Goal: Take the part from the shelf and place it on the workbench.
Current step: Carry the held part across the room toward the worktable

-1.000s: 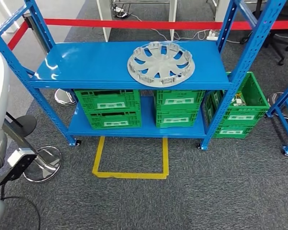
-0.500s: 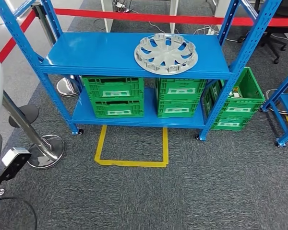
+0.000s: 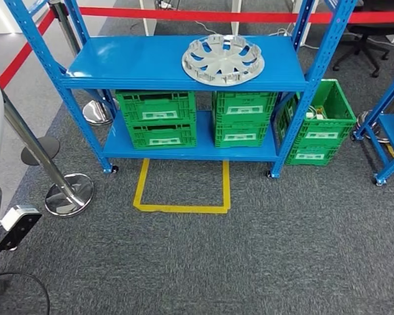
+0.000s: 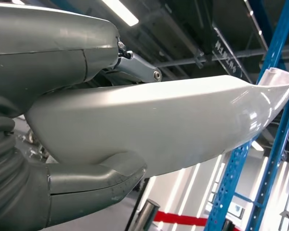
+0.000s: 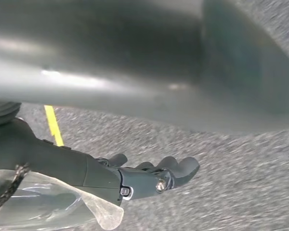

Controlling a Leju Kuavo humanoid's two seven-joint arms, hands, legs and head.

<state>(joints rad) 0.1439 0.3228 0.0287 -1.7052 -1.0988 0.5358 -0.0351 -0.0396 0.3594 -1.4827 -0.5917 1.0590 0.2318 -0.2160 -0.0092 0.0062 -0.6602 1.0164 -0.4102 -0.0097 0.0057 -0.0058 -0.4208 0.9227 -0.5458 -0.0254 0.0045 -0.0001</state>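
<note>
A silver wheel cover (image 3: 222,60) lies flat on the top board of the blue shelf (image 3: 135,65), right of its middle. The shelf stands some way ahead of me across the carpet, and neither hand is near it. My left hand (image 4: 99,187) holds the part, a long white panel, between its thick thumb and one dark finger (image 4: 137,67). My right hand (image 5: 150,175) hangs above the grey carpet, its dark fingers stretched out and holding nothing.
Green crates (image 3: 157,118) (image 3: 243,117) fill the lower shelf board, and another pair (image 3: 320,125) stands on the floor to its right. A yellow taped square (image 3: 182,187) marks the carpet before the shelf. Stanchion posts (image 3: 68,193) carry a red belt (image 3: 195,14). A second blue rack (image 3: 391,131) stands at the right.
The whole picture has shifted: the shelf and yellow square now sit higher in the head view, so the camera has moved. The wheel cover stays in place on the shelf.
</note>
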